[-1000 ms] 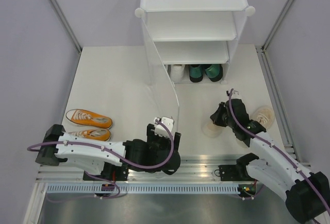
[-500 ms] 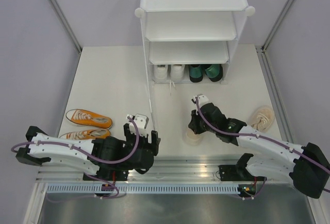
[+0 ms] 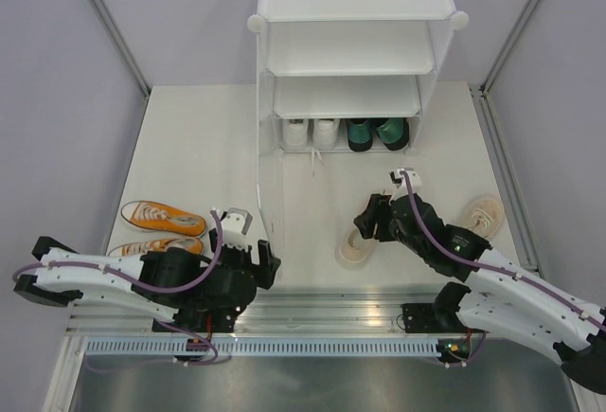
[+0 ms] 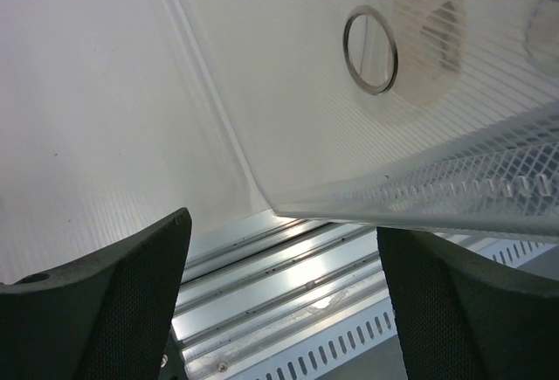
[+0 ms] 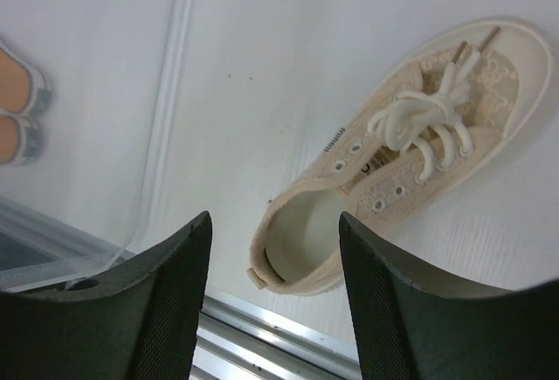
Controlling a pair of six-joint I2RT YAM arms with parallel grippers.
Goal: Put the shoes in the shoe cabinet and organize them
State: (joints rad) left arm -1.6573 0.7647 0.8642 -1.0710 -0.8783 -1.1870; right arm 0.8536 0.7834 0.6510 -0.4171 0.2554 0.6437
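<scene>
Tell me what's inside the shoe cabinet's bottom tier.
Left, white sneakers; right, dark green heels. The shelf above covers their far ends and the tier's back.

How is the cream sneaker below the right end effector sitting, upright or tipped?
Upright: the cream sneaker rests on its sole, laces and opening facing up.

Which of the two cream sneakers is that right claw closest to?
The cream sneaker nearer the middle of the table, lying right beside the open right gripper. The other cream sneaker sits farther off, toward the table's right edge.
</scene>
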